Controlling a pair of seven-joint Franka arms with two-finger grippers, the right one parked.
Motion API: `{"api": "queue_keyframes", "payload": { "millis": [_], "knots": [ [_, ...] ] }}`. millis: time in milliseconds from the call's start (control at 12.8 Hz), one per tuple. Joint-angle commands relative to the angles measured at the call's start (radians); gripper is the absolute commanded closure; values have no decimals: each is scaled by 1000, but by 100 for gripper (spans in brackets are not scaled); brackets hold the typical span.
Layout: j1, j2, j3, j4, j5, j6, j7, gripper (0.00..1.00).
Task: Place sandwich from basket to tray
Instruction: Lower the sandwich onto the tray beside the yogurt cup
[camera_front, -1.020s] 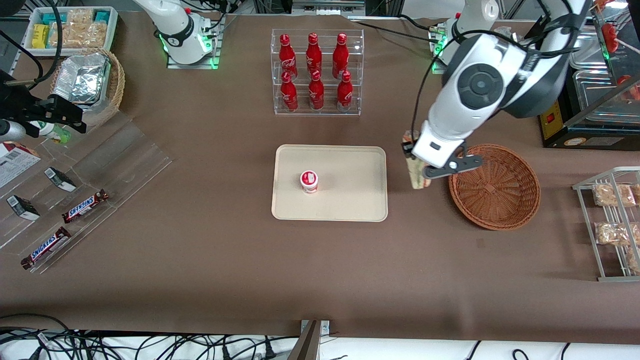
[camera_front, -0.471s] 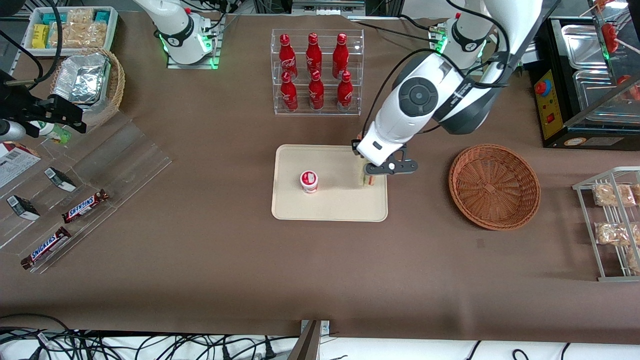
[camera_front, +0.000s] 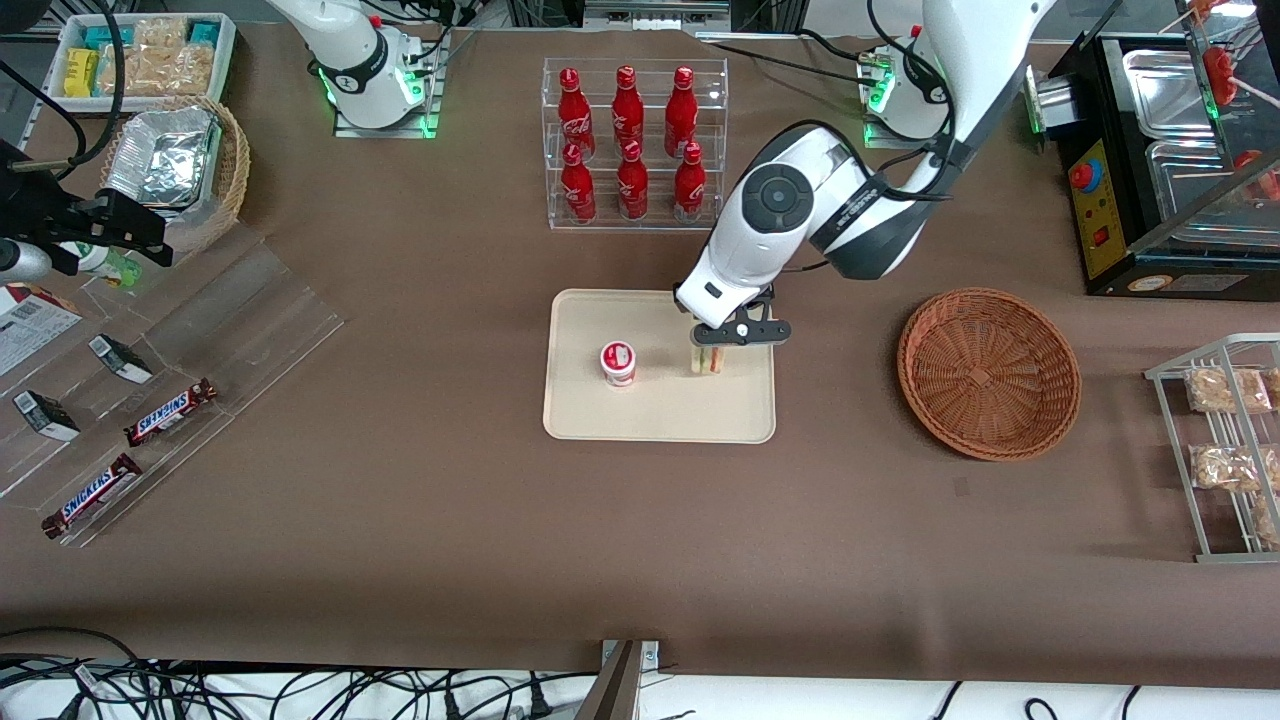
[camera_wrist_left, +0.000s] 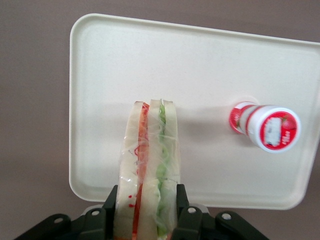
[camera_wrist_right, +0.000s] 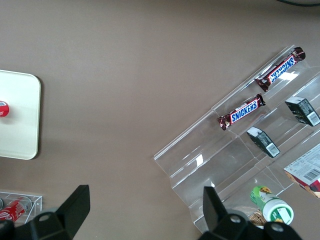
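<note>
Gripper (camera_front: 709, 350): over the tray, on the side toward the basket; fingers (camera_wrist_left: 111, 200) closed against the two bread faces of the sandwich, one on each side.
Sandwich (camera_wrist_left: 149, 165): clamped in the gripper, held on edge with the filling layers showing, red-pink stripe beside green stripe between pale bread, clear wrap crinkled over it; in the front view (camera_front: 706, 360) seen just below the gripper, above the tray surface; contact with the tray impossible to tell.
Tray (camera_front: 660, 410): cream-beige, flat on the brown table, middle of the scene; carries a small red-and-white cup.
Cup (camera_front: 618, 363): upright on the tray, near the sandwich but apart from it, toward the parked arm's end; in the wrist view (camera_wrist_left: 267, 127) lid label facing the camera.
Basket (camera_front: 988, 372): round reddish-brown wicker, on the table well apart from the tray, toward the working arm's end; nothing inside.
Bottle rack (camera_front: 634, 145): clear acrylic, six red bottles in two rows, farther from the front camera than the tray.
Snickers bars (camera_front: 170, 412): on the clear stepped shelf toward the parked arm's end.
</note>
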Motion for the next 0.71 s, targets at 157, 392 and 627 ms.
{"api": "queue_keyframes", "payload": {
  "millis": [157, 392, 627],
  "knots": [
    [-8, 16, 3, -32, 53, 108, -66, 53],
    [-8, 16, 9, -58, 102, 153, -87, 53],
    [2, 23, 8, -60, 162, 171, -121, 53]
  ]
}}
